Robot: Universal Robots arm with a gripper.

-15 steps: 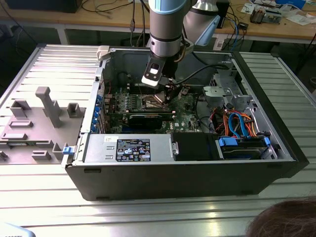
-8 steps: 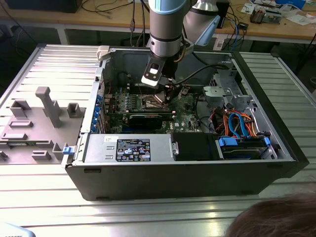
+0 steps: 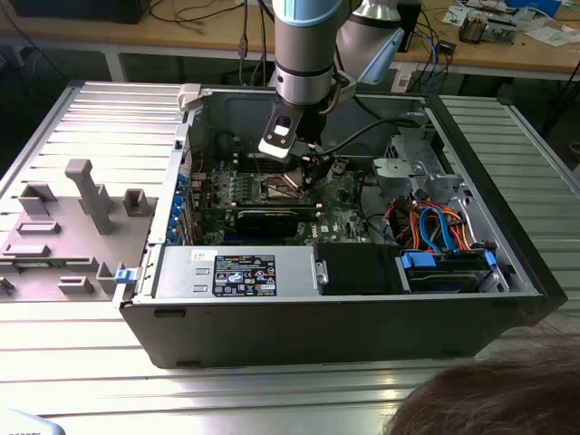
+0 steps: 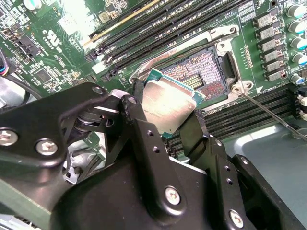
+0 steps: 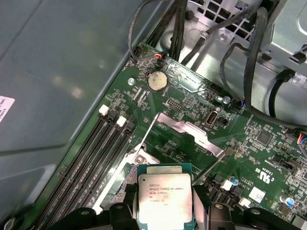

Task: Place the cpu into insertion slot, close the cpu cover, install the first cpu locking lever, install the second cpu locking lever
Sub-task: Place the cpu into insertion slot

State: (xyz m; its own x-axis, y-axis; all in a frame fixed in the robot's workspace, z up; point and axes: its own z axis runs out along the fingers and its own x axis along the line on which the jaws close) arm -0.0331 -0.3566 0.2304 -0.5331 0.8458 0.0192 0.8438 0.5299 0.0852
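Note:
My gripper (image 4: pixel 165 109) is shut on the cpu (image 4: pixel 169 101), a small square chip with a silvery top face, its edges held between the two black fingers (image 4: pixel 139 115). The cpu (image 5: pixel 164 194) hangs tilted just above the insertion slot (image 4: pixel 205 72), whose gold contact field lies bare inside its silver rim. The cpu cover (image 5: pixel 191 131) stands swung open as a thin silver frame beyond the slot. A thin locking lever (image 4: pixel 268 111) sticks out beside the socket. In the exterior view the gripper (image 3: pixel 306 172) reaches down into the open computer case (image 3: pixel 272 331) over the green board (image 3: pixel 337 216).
Long black memory slots (image 5: pixel 91 158) flank the socket on both sides. Cable bundles (image 5: pixel 249 62) and a drive cage (image 3: pixel 426 181) crowd the case on the exterior view's right. A grey fixture plate (image 3: pixel 68 227) lies outside on the exterior view's left. A person's hair (image 3: pixel 494 399) shows at the front.

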